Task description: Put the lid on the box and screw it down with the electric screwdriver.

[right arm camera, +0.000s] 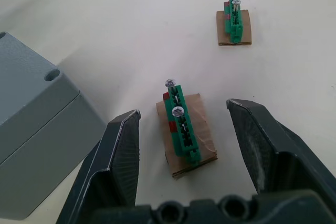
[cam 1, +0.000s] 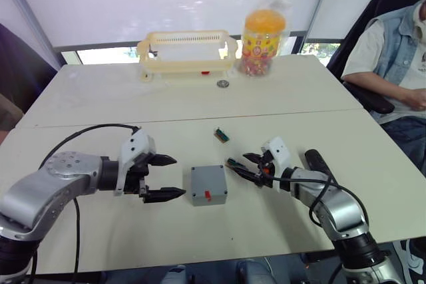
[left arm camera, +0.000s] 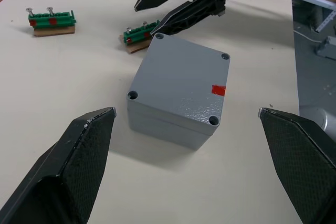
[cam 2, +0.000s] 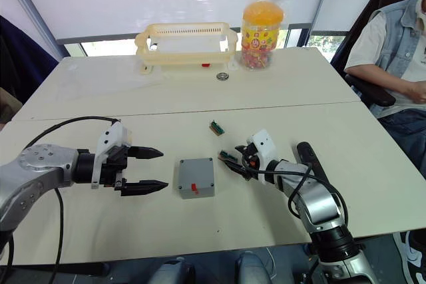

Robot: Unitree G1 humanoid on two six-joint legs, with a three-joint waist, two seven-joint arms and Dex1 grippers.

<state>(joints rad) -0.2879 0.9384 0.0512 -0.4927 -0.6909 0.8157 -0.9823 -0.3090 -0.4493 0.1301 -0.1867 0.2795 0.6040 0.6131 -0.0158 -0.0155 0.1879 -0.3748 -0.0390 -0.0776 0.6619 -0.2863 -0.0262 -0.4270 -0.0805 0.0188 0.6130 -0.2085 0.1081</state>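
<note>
Pincers both empty, left [cam 1: 164, 177] wide open beside lidded box [cam 1: 208, 184], right [cam 1: 241, 164] partly closed over green block [right arm camera: 181, 127]; rigid, light, smooth-sided, best gripped across opposite walls.

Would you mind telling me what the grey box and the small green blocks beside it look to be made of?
The box, lid on, looks like moulded plastic with a fine speckled matte finish and recessed corner holes, though painted metal can't be excluded. The nearer green block seems glossy plastic on a brown cardboard-like base, holding two shiny metal screws; the farther block looks the same.
</note>
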